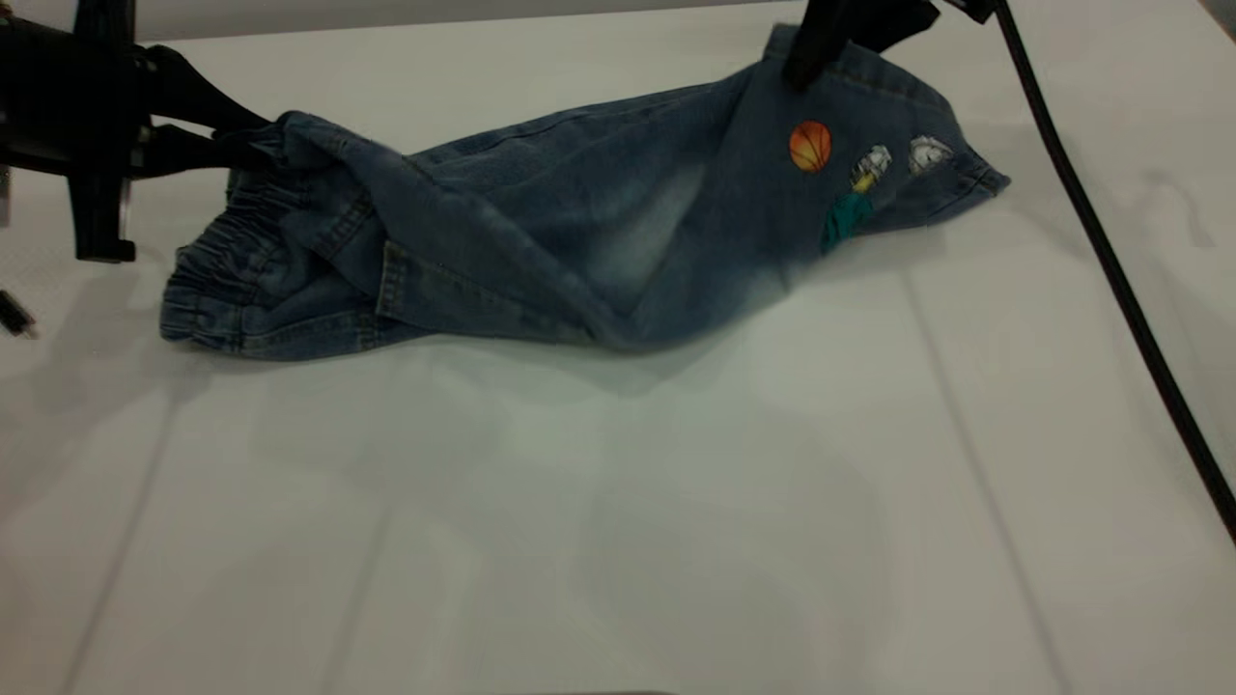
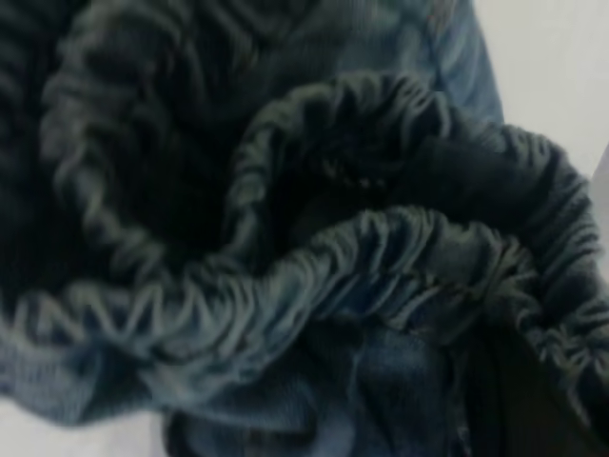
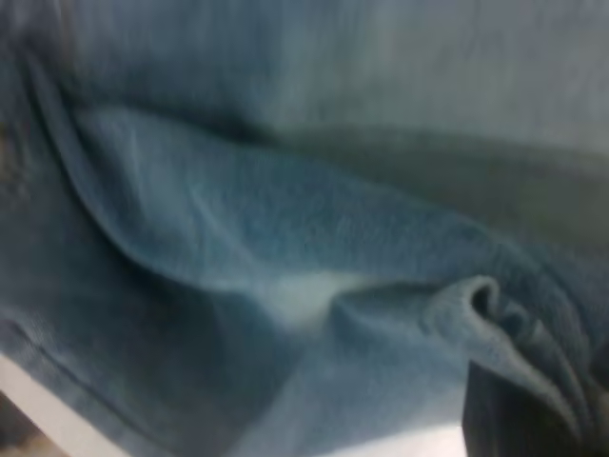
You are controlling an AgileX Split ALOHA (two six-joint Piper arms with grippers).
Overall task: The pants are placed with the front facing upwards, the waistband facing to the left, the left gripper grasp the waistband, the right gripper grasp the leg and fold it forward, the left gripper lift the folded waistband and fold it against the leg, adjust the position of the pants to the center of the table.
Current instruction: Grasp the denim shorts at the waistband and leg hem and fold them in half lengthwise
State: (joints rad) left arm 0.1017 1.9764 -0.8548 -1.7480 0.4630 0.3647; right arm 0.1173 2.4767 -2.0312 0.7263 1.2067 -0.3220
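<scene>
Mostly soft faded denim: pants (image 1: 579,227) lie long across far half of smooth white surface (image 1: 618,521). Gathered elastic waistband (image 1: 227,280) left, pinched by left gripper (image 1: 237,140) fingers. Right gripper (image 1: 806,72) apparently clamps printed leg (image 1: 869,154); fingers hidden.

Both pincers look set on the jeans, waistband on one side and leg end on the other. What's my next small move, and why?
Probably lay the pants down at the far side and open both pincers. The left pincer pinches the waistband's far corner, the right pincer the leg end of the pants, already lifted and half folded over.
</scene>
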